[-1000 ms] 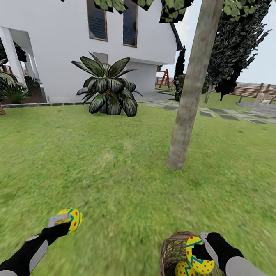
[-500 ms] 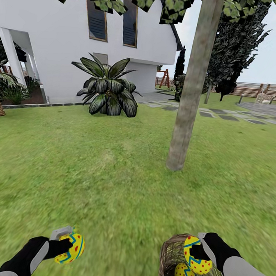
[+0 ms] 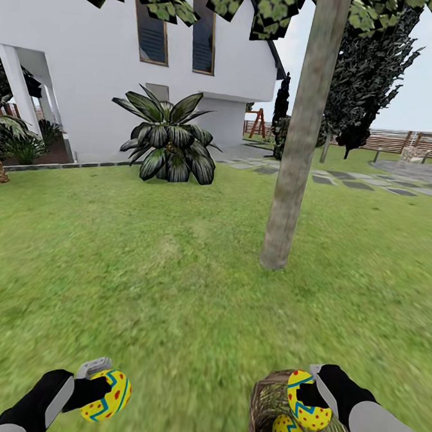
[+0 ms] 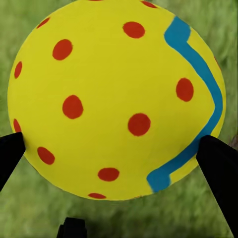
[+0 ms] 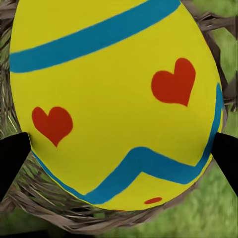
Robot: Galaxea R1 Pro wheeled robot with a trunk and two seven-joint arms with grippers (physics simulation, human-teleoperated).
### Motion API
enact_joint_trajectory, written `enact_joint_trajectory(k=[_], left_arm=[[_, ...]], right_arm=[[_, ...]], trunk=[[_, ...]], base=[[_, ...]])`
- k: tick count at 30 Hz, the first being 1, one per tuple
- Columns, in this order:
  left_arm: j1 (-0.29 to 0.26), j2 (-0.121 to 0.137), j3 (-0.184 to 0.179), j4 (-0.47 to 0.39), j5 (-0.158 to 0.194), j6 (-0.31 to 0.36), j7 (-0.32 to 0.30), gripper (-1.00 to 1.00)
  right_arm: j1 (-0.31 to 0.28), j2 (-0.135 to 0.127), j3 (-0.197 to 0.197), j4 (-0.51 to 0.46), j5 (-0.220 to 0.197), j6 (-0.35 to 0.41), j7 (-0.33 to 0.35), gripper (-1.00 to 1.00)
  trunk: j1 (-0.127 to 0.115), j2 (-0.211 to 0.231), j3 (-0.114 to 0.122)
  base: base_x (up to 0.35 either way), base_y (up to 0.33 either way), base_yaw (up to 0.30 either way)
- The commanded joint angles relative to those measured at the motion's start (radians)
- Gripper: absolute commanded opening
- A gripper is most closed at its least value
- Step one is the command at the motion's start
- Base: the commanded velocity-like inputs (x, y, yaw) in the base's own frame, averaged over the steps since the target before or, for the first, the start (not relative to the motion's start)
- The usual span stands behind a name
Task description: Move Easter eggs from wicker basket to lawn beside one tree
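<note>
While the left gripper [image 3: 98, 388] clamps one egg [image 3: 106, 396] above grass, the right gripper [image 3: 314, 395] grips another egg [image 3: 309, 409] over the wicker basket [image 3: 267, 410].

A yellow egg [image 4: 116, 99] sits close before the camera, its rounded end toward the lens; red dots are scattered over most of the shell; a blue zigzag line runs down one side and ends in a blunt tip near the lower edge; two black fingers [image 4: 220, 171] of the left gripper [image 4: 116, 148] press against the egg from opposite sides, holding it between them; blurred green grass [image 4: 29, 213] lies behind the egg.
</note>
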Motion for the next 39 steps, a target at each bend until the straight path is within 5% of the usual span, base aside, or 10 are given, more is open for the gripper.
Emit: enact_joint_trajectory(k=[1,12,20,25,39], left_arm=[[0.0,-0.001,0.005,-0.016,0.0,0.005,-0.005,-1.0],[0.0,-0.009,0.003,-0.063,0.026,0.005,-0.004,-1.0],[0.0,-0.005,0.004,-0.063,0.027,0.007,-0.012,-1.0],[0.0,0.0,0.004,-0.061,0.023,0.01,-0.126,-1.0],[0.0,0.023,-0.002,-0.06,0.016,0.015,-0.13,-1.0]], right_arm=[[0.0,-0.002,0.008,-0.002,-0.006,0.006,0.001,-1.0],[0.0,-0.002,0.008,-0.001,-0.006,0.006,0.001,-1.0],[0.0,-0.002,0.008,0.0,-0.006,0.004,-0.001,-1.0],[0.0,-0.002,0.007,0.0,-0.006,0.004,-0.001,-1.0],[0.0,-0.002,0.007,-0.001,-0.005,0.005,-0.001,-1.0]], trunk=[[-0.004,0.007,0.002],[-0.046,0.084,0.037],[-0.046,0.084,0.037],[-0.046,0.084,0.037],[-0.046,0.084,0.037]], base=[[0.0,0.0,0.0],[-0.037,0.142,0.0],[-0.001,0.346,0.0],[0.0,0.35,0.0],[0.0,0.35,0.0]])
